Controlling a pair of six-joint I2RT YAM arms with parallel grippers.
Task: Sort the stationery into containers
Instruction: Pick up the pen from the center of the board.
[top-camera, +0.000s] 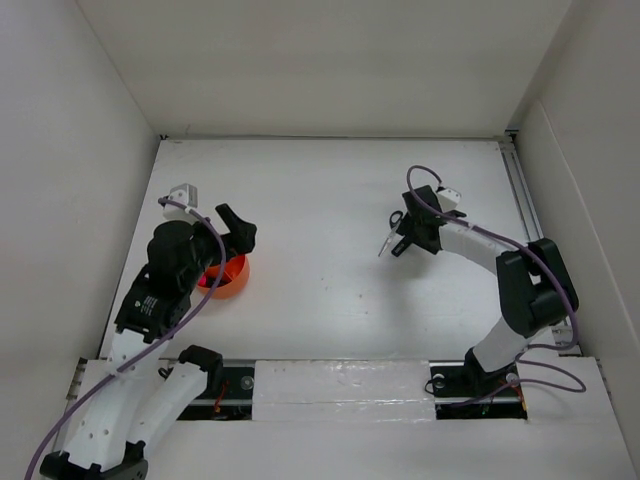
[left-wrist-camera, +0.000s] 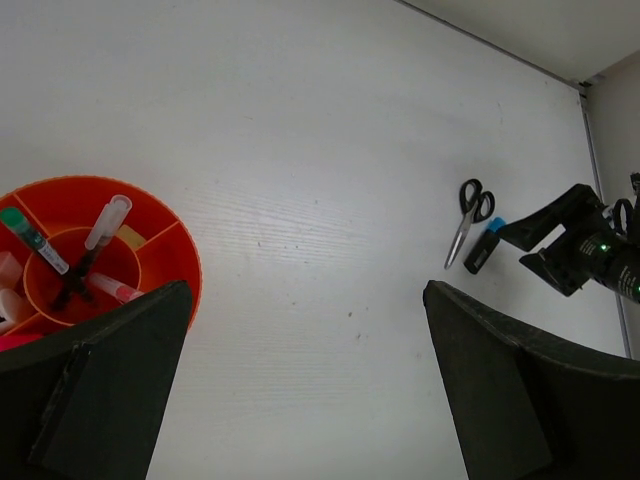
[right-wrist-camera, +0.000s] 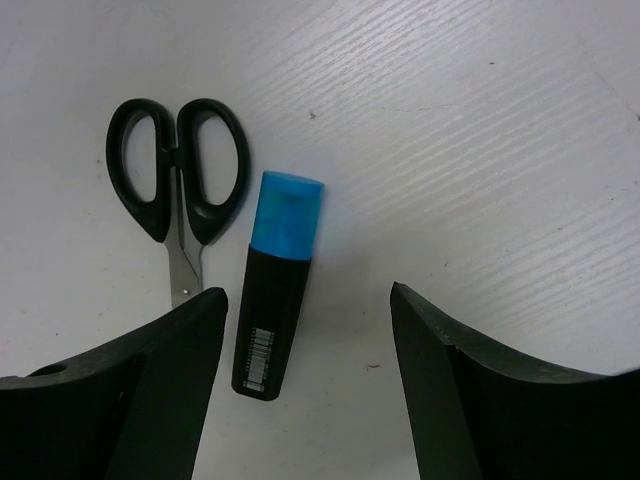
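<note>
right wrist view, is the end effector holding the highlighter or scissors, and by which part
Nothing is held: the right end effector stands open around the blue highlighter, not gripping it.

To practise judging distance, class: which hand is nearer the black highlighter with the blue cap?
Right. The right hand hangs directly over the blue-capped black highlighter; the left hand is far across the table, by the round orange plastic cup.

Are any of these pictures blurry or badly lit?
Right wrist: scissors and blue highlighter sharp, with soft shadows. Left wrist: orange cup clear, fingers of the left end effector only dark shapes. Top external: even, flat light, but small items tiny.
</note>
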